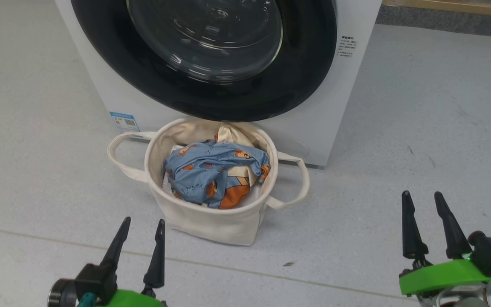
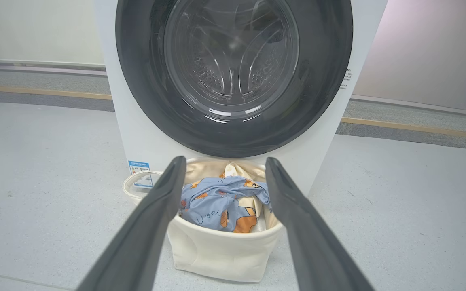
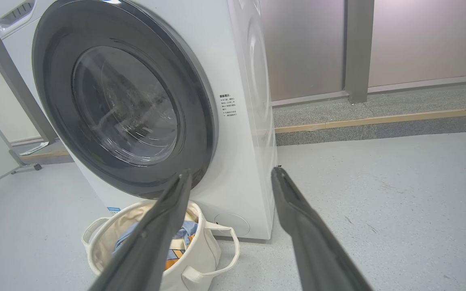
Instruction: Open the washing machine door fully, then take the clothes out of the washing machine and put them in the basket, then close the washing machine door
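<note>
Washing machine door (image 1: 205, 42) sits flush on washing machine (image 1: 313, 128), its top cut off in head view. Reflections blur the glass; prob. bare drum behind. Clothes (image 1: 211, 175) heaped in basket (image 1: 211, 226) just in front of the machine, lower layers hidden by its wall. Left gripper (image 1: 143, 220) & right gripper (image 1: 422, 194): fingers apart, holding nothing, wrists cropped.

- washing machine (image 2: 132, 129): white front-loader standing on the grey floor (image 2: 34, 182).
- washing machine door (image 2: 144, 89): glossy black rim and clear glass centre, lying flush against the front, with the drum visible through the glass.
- blue sticker (image 2: 140, 169): lower left of the front.
- basket (image 2: 221, 250): cream canvas, just before the machine.
- clothes (image 2: 217, 202): light blue with orange bear prints, plus cream cloth, heaped in the basket.
- left gripper (image 2: 225, 160): jaws wide apart, short of the basket.
</note>
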{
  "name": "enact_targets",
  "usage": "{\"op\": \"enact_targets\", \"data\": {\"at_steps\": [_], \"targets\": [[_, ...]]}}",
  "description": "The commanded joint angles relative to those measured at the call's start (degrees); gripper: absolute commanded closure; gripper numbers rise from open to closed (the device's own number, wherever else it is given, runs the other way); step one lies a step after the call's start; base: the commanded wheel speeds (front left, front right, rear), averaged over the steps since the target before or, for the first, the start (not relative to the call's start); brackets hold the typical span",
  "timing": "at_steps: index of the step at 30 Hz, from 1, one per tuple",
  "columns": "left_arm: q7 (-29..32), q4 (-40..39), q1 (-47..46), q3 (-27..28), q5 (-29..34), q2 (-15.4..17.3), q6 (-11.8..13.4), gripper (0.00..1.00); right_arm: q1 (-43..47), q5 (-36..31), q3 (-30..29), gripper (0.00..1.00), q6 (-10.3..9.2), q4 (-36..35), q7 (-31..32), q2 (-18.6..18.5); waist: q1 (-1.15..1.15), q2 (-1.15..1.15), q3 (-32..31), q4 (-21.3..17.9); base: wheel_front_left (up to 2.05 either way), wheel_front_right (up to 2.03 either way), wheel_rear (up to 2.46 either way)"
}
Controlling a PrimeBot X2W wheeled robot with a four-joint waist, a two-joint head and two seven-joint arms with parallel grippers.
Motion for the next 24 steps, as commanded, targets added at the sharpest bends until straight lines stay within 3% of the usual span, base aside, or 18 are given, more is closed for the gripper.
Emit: {"op": "enact_targets", "data": {"at_steps": [1, 12, 13, 24], "targets": [[-0.34, -1.61, -1.37, 1.67, 0.12, 0.08, -0.02, 0.0, -2.3, -0.19, 1.17, 0.0, -0.01, -1.97, -0.27, -0.33, 0.0, 0.0, 0.03, 0.01, 0.0, 0.0, 0.0], [-0.34, -2.92, -2.22, 1.72, -2.42, 0.07, 0.77, 0.0, -2.5, -0.55, 1.1, 0.0, -0.01, -2.32, -0.27, -0.33, 0.0, 0.0, 0.65, 0.29, 0.0, 0.0, 0.0], [0.0, -0.9, -0.1, -0.05, -2.27, -0.03, 0.72, 1.0, -0.04, -0.22, -0.11, 1.0, 0.0, -0.23, 0.0, 0.0, 0.0, 0.0, 0.66, 0.28, 0.0, 0.0, 0.0], [1.45, 1.58, 0.43, 0.68, -7.59, -0.07, 0.36, 1.0, 0.51, 5.01, 0.3, 1.0, 0.0, 2.54, 1.01, -0.13, 0.12, 0.0, 0.3, 0.49, 0.0, 0.0, 0.0]]}}
